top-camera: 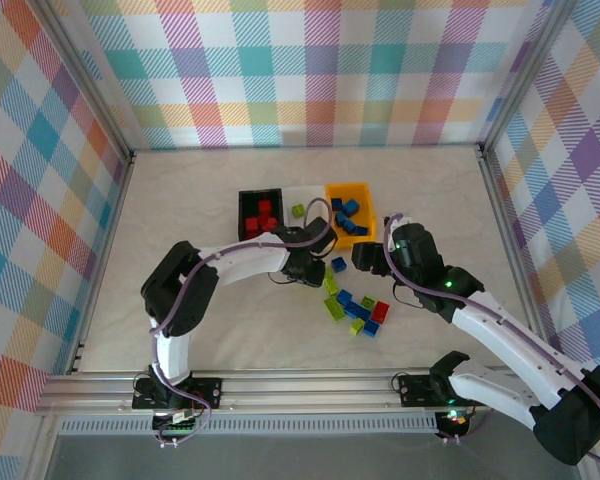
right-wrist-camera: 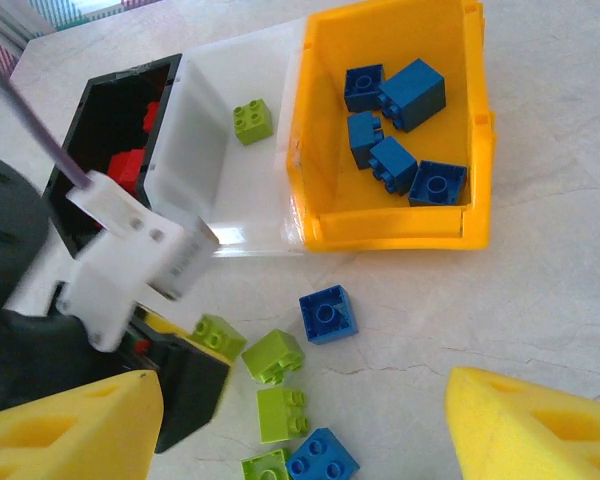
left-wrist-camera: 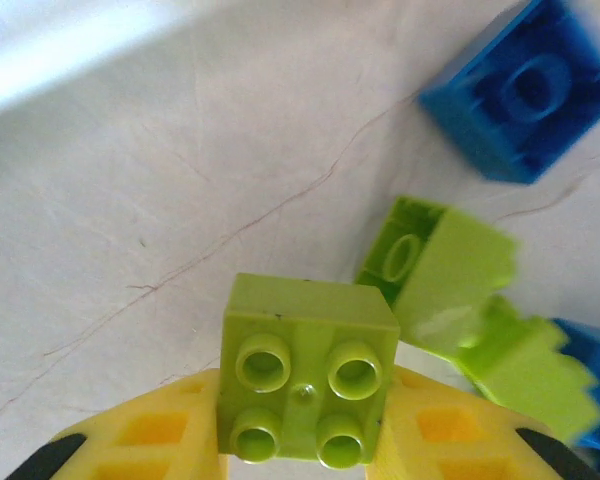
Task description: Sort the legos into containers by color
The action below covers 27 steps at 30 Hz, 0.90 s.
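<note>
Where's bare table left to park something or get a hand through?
Free: the table left of the black bin; the strip behind the white bin, up to the back wall; the stretch right of the yellow bin. Crowded: in front of the bins, with the loose legos, the left gripper shut on a green lego, and the right gripper.

Bright, even, diffuse light; soft short shadows on the pale surface (top-camera: 180, 220). Left wrist view: glare band top left, lime brick (left-wrist-camera: 525, 375) at lower right smeared. Right wrist view: left arm's white housing (right-wrist-camera: 130, 265) motion-blurred.
</note>
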Each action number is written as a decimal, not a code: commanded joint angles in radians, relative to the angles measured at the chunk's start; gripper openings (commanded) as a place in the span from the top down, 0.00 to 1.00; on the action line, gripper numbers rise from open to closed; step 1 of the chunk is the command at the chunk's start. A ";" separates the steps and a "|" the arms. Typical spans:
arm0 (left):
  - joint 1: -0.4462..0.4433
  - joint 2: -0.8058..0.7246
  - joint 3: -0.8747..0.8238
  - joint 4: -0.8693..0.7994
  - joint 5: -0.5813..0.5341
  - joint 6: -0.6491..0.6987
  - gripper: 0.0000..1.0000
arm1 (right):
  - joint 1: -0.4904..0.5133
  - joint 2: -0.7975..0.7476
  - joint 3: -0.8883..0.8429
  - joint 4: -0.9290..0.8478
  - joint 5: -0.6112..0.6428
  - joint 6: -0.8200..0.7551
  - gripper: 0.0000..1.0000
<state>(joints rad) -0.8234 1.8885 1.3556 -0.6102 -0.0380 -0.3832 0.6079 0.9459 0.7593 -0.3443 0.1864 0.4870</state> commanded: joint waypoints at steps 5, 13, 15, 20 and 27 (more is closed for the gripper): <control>0.114 0.012 0.269 -0.039 -0.036 -0.028 0.70 | -0.007 0.011 -0.024 0.013 -0.016 0.016 0.25; 0.178 0.250 0.551 -0.137 -0.067 -0.019 0.72 | -0.007 0.021 -0.034 -0.001 -0.046 0.019 0.25; 0.186 0.287 0.594 -0.155 -0.071 -0.018 0.71 | -0.007 0.023 -0.035 -0.004 -0.058 0.015 0.25; 0.190 0.362 0.697 -0.219 -0.075 -0.006 0.67 | -0.006 0.037 -0.047 -0.004 -0.087 0.013 0.25; 0.178 0.322 0.701 -0.212 -0.055 -0.012 0.37 | -0.002 0.123 -0.048 0.022 -0.156 0.006 0.25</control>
<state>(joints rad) -0.6399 2.2639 2.0331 -0.7952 -0.0959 -0.3996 0.6079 1.0302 0.7143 -0.3416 0.0807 0.4908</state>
